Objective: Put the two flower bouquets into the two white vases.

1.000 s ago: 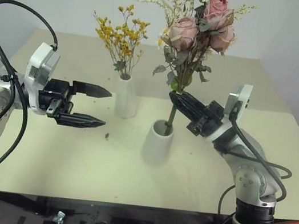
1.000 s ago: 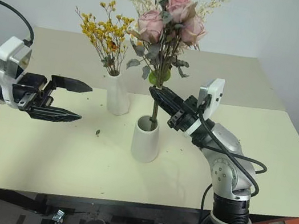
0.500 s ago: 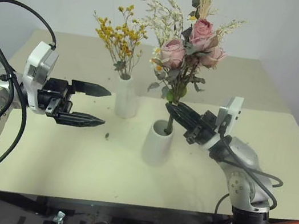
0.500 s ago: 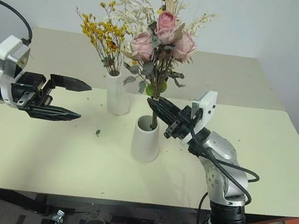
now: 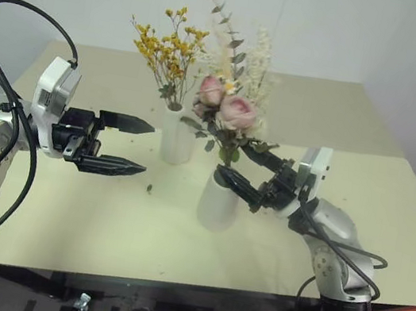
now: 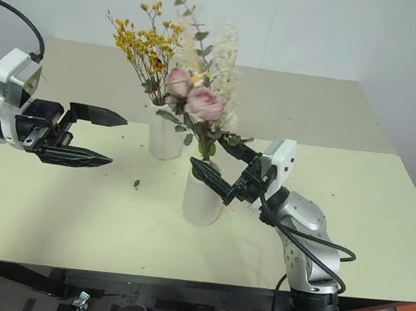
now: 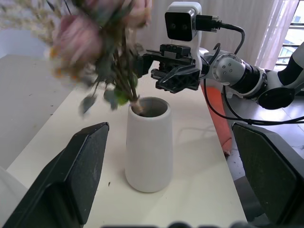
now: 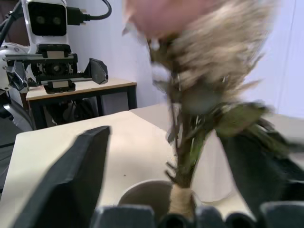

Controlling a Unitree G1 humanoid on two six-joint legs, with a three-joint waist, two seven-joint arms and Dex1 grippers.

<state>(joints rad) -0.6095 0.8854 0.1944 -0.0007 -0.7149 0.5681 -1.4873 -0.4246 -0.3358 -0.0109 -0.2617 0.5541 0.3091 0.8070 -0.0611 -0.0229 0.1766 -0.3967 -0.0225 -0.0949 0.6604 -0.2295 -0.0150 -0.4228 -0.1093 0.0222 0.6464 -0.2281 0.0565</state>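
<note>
yellow-orange dried spray [image 5: 170,50] sits in tall slim white vase [image 5: 177,135]. pink rose bunch [image 5: 223,114] stands in fat white vase [image 5: 219,199], still swinging. right gripper [image 5: 247,170] fingers wide, released; left gripper [image 5: 135,146] fingers wide, empty. task seems nearly done.

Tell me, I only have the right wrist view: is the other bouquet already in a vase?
Observer: Yes. The yellow spray stands in the tall slim vase.
Operator: Where is that vase relative to mine?
Observer: Behind the shorter wide vase and toward the robot's left, apart from it.
Operator: Are my jaws off the roses?
Observer: The right gripper is open, jaws either side of the stems above the rim; the pink rose bunch sits in the shorter vase, leaning left.
Operator: And the left gripper?
Observer: The left gripper is open, holding nothing, beside the tall vase.
</note>
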